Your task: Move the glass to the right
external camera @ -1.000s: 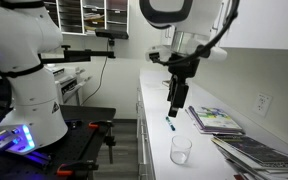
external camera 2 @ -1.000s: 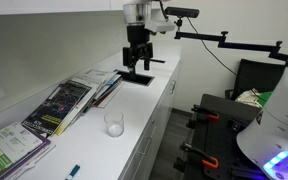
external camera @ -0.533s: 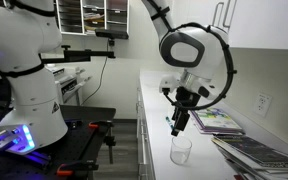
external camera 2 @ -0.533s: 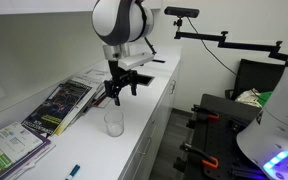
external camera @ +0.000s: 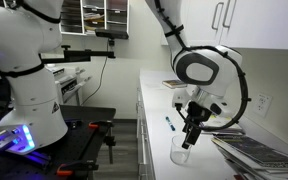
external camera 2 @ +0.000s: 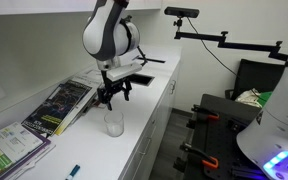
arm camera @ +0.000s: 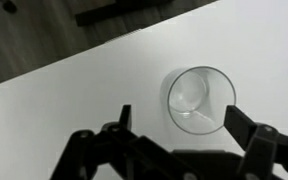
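The glass [arm camera: 200, 100] is a small clear tumbler standing upright on the white counter, seen from above in the wrist view. It also shows in both exterior views [external camera: 181, 152] [external camera 2: 113, 124] near the counter's front edge. My gripper [arm camera: 180, 120] is open, its fingers spread either side just above the glass, touching nothing. In the exterior views the gripper [external camera: 190, 136] [external camera 2: 111, 98] hangs directly over the glass.
Magazines [external camera 2: 60, 105] lie spread on the counter beside the glass, more of them show in an exterior view [external camera: 246, 150]. A blue-tipped pen [external camera: 170, 124] lies on the counter behind the glass. The counter edge [external camera 2: 149, 130] drops off close by.
The arm has moved a little way toward the glass and lowered, so the open gripper now hangs right above it. The glass has not moved.
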